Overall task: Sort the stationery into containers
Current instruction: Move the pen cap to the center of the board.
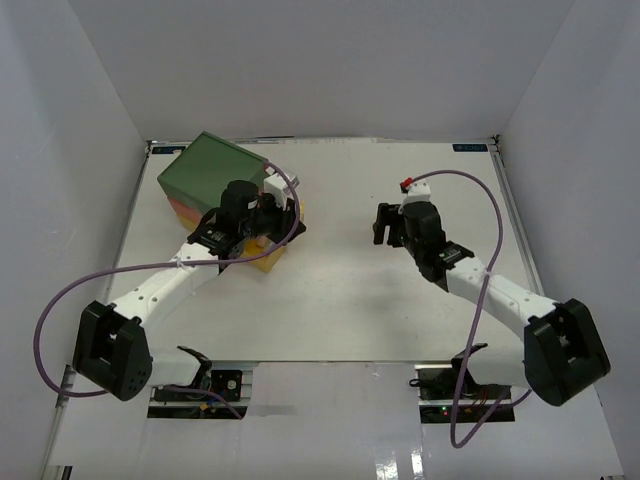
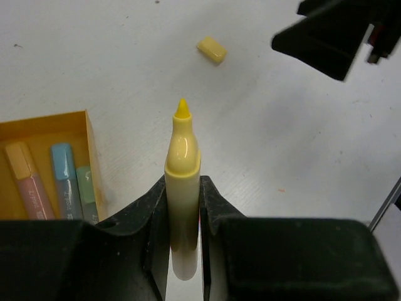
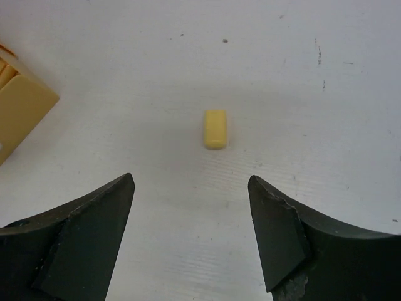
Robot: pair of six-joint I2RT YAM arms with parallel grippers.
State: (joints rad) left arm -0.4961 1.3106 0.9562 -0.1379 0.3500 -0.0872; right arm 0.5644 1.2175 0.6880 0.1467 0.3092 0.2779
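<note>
Yellow marker (image 2: 182, 182), tip bare, is sitting clamped in your left gripper (image 2: 183, 188). Your right gripper (image 3: 191, 182) is hanging open above a yellow cap (image 3: 215, 129) on the tabletop (image 3: 313, 94).

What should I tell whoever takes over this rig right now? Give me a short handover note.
Left claw: shut on an uncapped yellow marker, tip exposed and pointing away from the wrist.
Right claw: open and empty; it hovers by a matching yellow cap lying loose on the table.
Done: the yellow drawer is pulled out and holds a peach marker, a blue marker and a green marker.
Left: probably pick up the cap, recap the yellow marker, then put it in a drawer.
</note>
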